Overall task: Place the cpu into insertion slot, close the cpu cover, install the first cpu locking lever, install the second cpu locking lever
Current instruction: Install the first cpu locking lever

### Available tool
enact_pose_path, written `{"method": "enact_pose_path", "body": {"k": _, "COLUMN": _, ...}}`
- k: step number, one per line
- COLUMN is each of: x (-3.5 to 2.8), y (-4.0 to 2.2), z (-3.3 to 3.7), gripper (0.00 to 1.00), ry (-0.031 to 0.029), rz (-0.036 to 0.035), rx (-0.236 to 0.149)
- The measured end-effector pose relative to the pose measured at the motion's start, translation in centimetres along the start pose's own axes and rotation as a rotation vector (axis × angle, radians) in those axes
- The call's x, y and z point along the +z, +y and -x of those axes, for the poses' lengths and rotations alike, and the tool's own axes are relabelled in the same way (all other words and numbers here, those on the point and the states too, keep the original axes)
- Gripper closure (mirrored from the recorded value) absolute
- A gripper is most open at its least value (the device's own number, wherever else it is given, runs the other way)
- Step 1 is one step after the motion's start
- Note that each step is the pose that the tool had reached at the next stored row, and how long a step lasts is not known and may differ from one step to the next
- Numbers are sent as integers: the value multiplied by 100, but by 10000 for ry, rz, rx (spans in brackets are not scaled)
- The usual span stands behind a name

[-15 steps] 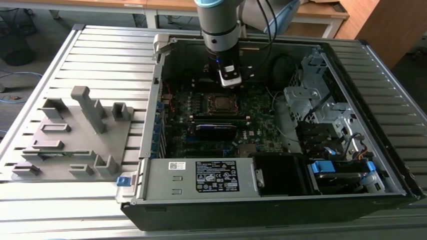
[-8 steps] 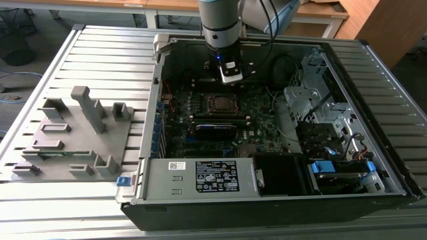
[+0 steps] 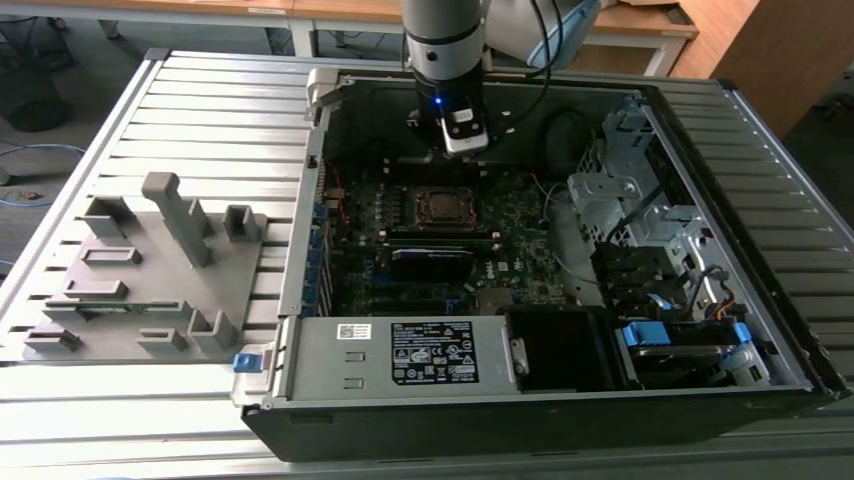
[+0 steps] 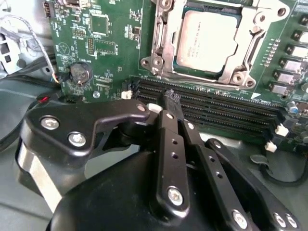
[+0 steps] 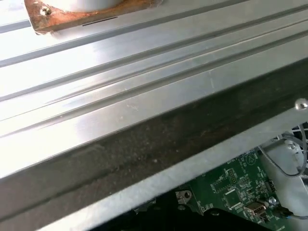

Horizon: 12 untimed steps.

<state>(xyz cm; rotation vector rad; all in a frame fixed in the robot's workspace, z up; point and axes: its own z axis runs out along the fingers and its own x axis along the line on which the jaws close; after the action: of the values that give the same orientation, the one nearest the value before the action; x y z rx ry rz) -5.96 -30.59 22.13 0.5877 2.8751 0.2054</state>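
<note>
Claw [image 4: 172, 98] looks pinched shut with nothing in it, tips hanging just over the black memory slots [image 4: 216, 103], right beside the socket. The cpu [image 4: 207, 38] is already sitting in its slot on the motherboard [image 4: 106, 48], inside the open case [image 3: 310, 200] that takes up the desk [image 3: 200, 120] toward the exterior view's right edge. The cpu cover [image 4: 164, 36] looks folded down flat around it, with the chip showing through the window. So I'd call the first two steps done. As for the locking levers, I honestly can't tell if either one is latched, so I'd count both as still to do.
</note>
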Motion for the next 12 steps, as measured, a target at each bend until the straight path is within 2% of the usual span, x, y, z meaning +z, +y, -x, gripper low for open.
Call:
{"method": "enact_pose_path", "body": {"k": 4, "x": 0, "y": 0, "z": 0, "gripper": 89, "ry": 3, "rz": 1, "rx": 0}}
{"method": "enact_pose_path", "body": {"k": 5, "x": 1, "y": 0, "z": 1, "gripper": 89, "ry": 28, "rz": -9, "rx": 1}}
{"method": "enact_pose_path", "body": {"k": 6, "x": 1, "y": 0, "z": 1, "gripper": 89, "ry": 78, "rz": -33, "rx": 6}}
{"method": "enact_pose_path", "body": {"k": 9, "x": 4, "y": 0, "z": 2, "gripper": 89, "ry": 348, "rz": -151, "rx": 36}}
{"method": "enact_pose_path", "body": {"k": 10, "x": 5, "y": 0, "z": 3, "gripper": 89, "ry": 468, "rz": -206, "rx": 48}}
{"method": "enact_pose_path", "body": {"k": 12, "x": 8, "y": 0, "z": 3, "gripper": 89, "ry": 746, "rz": -328, "rx": 76}}
